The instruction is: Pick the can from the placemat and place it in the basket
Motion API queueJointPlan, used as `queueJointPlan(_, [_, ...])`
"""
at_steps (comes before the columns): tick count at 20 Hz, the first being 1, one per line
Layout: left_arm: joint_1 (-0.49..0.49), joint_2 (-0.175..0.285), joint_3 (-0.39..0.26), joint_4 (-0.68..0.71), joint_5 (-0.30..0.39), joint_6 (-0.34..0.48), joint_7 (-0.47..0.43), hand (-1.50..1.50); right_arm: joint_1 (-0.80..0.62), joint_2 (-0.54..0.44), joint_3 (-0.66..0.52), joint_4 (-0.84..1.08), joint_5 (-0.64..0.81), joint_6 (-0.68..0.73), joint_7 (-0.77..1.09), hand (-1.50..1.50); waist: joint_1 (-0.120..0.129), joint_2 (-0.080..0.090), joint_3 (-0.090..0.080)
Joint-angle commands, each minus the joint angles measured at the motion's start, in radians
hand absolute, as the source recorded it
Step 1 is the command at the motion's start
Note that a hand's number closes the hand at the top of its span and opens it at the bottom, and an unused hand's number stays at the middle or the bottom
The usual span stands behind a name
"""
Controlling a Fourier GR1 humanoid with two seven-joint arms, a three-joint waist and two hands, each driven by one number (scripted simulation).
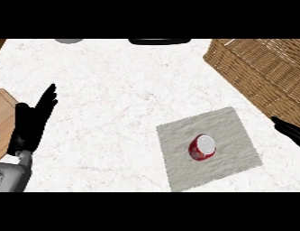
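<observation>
Two hands show: right hand (297, 136) at the right edge, fingers straight, holding nothing, is nearer the can (202, 147), which stands roughly upright on the placemat (229, 124) lower centre, left of that hand. Left hand (32, 119) rests open far left. Basket (258, 67) upper right.

Pale, faintly veined marble counter (112, 81)
</observation>
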Motion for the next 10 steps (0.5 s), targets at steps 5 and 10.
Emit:
queueJointPlan(5, [-0.053,-0.014,0.010,0.027,-0.024,-0.025,0.019,0.00,0.026,-0.142,-0.084,-0.231,-0.190,0.259,0.294,-1.50,0.035,0.006,0.005])
queueJointPlan(10, [-0.030,-0.042,0.047,0.030,-0.034,-0.078,-0.010,0.00,0.056,-0.059,-0.191,-0.189,-0.188,0.322,0.253,-1.50,0.038,0.006,0.006])
